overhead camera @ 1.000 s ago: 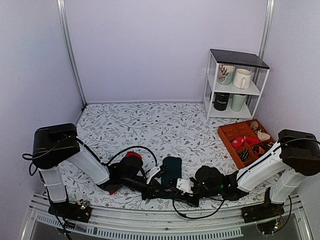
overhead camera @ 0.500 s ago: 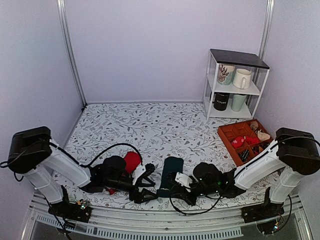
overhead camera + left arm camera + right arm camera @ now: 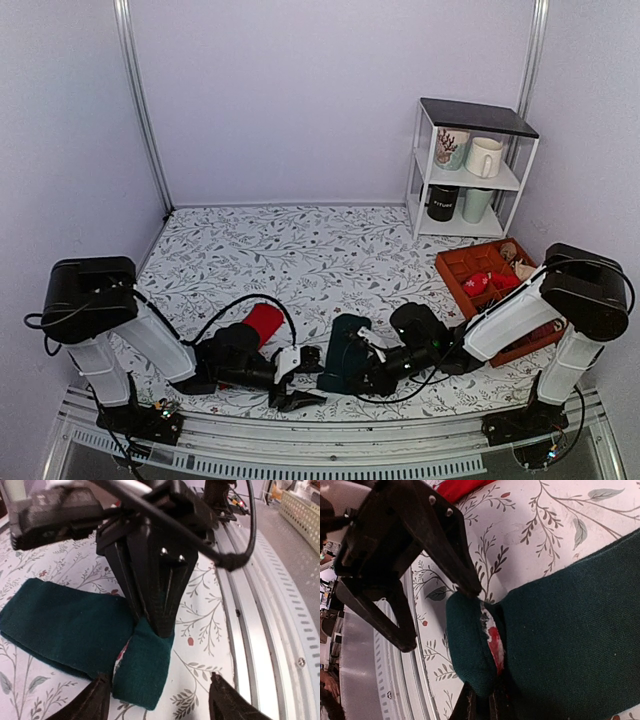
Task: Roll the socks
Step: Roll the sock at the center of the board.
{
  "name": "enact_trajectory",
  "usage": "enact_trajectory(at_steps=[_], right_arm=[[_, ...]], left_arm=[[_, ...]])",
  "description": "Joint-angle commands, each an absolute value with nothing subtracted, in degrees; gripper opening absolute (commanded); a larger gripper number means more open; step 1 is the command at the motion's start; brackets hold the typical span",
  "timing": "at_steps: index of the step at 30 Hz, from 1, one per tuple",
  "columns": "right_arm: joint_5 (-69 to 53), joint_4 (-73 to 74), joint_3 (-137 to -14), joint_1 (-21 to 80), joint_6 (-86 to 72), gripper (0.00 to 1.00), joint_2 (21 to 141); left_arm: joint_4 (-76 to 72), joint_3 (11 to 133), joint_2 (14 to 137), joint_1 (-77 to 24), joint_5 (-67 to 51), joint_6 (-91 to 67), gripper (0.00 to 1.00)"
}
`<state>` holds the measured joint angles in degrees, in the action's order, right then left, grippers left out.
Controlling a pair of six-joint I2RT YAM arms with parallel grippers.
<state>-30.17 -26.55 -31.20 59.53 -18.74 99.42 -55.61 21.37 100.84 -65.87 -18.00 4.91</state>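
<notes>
The dark teal-green sock (image 3: 342, 340) lies near the table's front edge, its near end folded back over itself (image 3: 142, 665). A red and white strip (image 3: 492, 642) shows inside that fold. My right gripper (image 3: 481, 706) is shut on the folded end, its black fingers (image 3: 155, 590) reaching in from the right. My left gripper (image 3: 160, 705) stands open just short of the fold, with nothing between its fingertips (image 3: 95, 700). The bright red sock (image 3: 262, 322) lies behind the left arm, a corner of it (image 3: 465, 487) showing in the right wrist view.
A white shelf (image 3: 470, 170) with mugs stands at the back right. A red-brown divided tray (image 3: 490, 280) holding small items sits in front of it. The metal rail (image 3: 330, 445) runs along the near edge, right beside both grippers. Black cables loop around the wrists.
My left gripper has opened and let go of the teal sock, rising a little. My right gripper has shut on the sock's folded end.
</notes>
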Motion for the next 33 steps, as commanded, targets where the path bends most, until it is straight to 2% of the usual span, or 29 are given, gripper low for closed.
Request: enact_trajectory(at_steps=[1, 8, 11, 15, 17, 18, 22, 26, 33], right_arm=[[-32.4, -15.5, -29.2, 59.2, -22.6, 0.01, 102.6], [-33.1, -14.4, -29.7, 58.6, -22.5, 0.01, 103.2], [-33.6, -14.3, -30.0, 58.5, -22.7, 0.01, 103.9], [-34.0, -14.1, -30.2, 58.4, -23.0, 0.01, 103.7], [-34.2, -13.9, -30.3, 58.3, -22.9, 0.01, 103.6], [-34.2, -13.8, -30.4, 58.3, -22.9, 0.02, 103.6], [-33.4, -12.5, -30.6, 58.2, -21.9, 0.03, 102.4], [-26.8, -10.6, -30.0, 58.1, -19.8, 0.28, 95.9], [-10.8, -15.6, -24.2, 61.6, -11.0, 0.46, 79.3]], left_arm=[[-61.7, 22.7, 105.4, -66.6, -21.8, 5.4, 0.64], [-61.6, 23.8, 108.0, -67.0, -21.4, 5.2, 0.56], [-60.9, 25.1, 109.7, -67.0, -21.7, 4.8, 0.49], [-58.3, 27.3, 111.5, -67.0, -23.2, 4.1, 0.32], [-58.3, 27.3, 111.9, -67.0, -23.5, 3.6, 0.08], [-58.1, 27.2, 112.0, -67.1, -23.6, 3.2, 0.0], [-53.2, 27.6, 110.9, -67.1, -22.9, 0.9, 0.0], [-40.9, 29.4, 108.4, -66.5, -21.8, -4.1, 0.0], [-20.5, 36.4, 107.7, -64.3, -29.0, -14.6, 0.0]])
